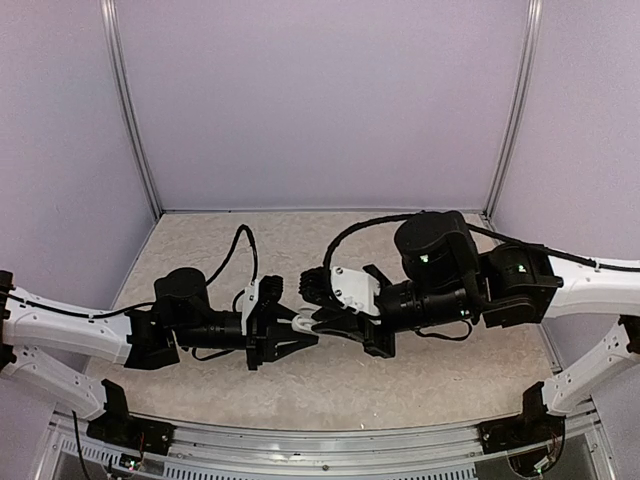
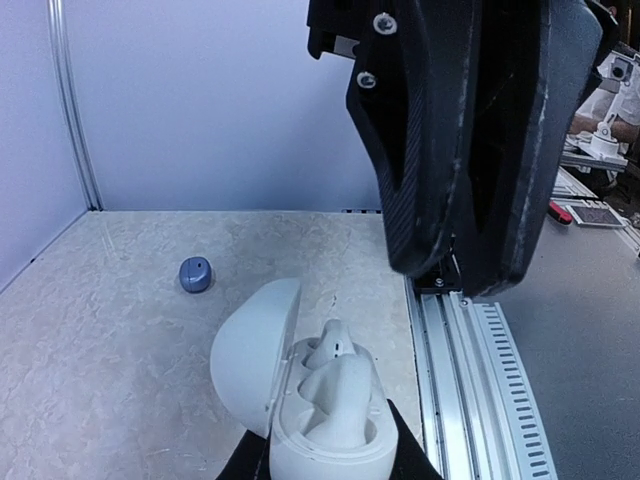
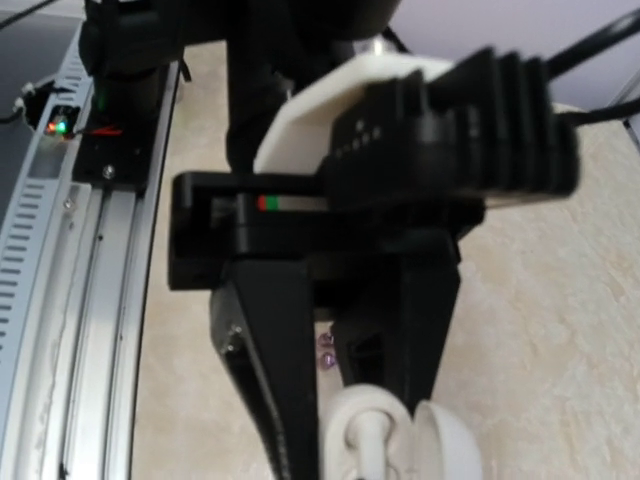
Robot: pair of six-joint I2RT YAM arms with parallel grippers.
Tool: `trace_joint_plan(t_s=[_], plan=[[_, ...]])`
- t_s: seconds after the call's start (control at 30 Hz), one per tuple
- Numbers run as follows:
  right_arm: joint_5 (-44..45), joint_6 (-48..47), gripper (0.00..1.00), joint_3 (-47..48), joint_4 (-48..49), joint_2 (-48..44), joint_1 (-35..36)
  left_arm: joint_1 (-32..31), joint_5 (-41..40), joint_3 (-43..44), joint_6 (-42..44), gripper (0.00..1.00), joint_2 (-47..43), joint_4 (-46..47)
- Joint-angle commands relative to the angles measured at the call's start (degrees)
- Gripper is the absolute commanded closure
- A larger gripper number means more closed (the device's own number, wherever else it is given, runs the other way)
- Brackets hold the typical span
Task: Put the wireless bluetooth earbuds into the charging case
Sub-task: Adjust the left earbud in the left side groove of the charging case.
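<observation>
Your left arm (image 1: 60,330) and right arm (image 1: 600,290): white links, black joint housings, black looping cables (image 1: 243,250). Two silver screws (image 2: 383,22) on the black right gripper (image 2: 455,270); white wrist plates (image 1: 352,285).

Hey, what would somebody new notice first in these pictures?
The left gripper and right gripper meet tip to tip above the table. The left clamps an open white charging case with white earbuds inside, the right hanging just above it. A small blue-grey oval object lies alone farther off.
</observation>
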Motion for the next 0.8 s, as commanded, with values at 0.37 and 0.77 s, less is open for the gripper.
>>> trace_joint_plan(t_s=[0.37,0.77], plan=[[6.5,0.3,0.85,3.4,-1.4,4.3,0.5,-0.2,-0.7,1.9,0.3,1.00,0.1,0.2],[6.7,0.1,0.85,5.5,-4.7,6.4,0.6,-0.4,-1.6,2.3,0.8,1.00,0.6,-0.9]])
